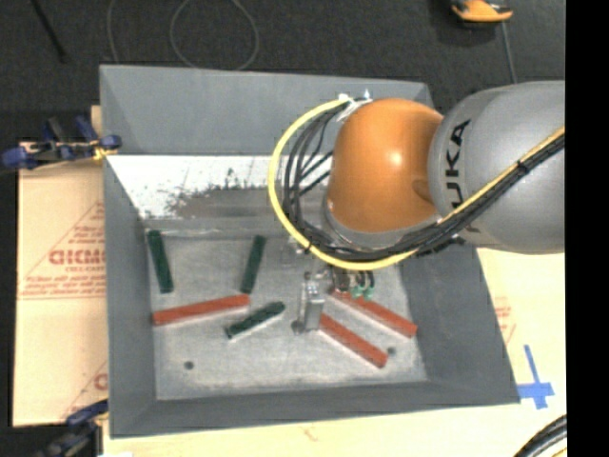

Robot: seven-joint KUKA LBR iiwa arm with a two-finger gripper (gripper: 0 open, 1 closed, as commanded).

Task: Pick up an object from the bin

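My gripper [306, 318] reaches down to the bin floor right of the middle, its metal finger [311, 303] standing upright. Just right of it lie two red sticks: one [353, 339] slanting toward the front right, another [383, 314] behind it, partly under the arm. A dark green stick [254, 320] lies just left of the gripper, tilted, its near end close to the finger. I see nothing between the fingers.
A long red stick [200, 309] lies left of the middle. Two more dark green sticks stand further back, one at the left [159, 260] and one near the centre [252, 264]. The arm's orange cover and cables hide the bin's back right.
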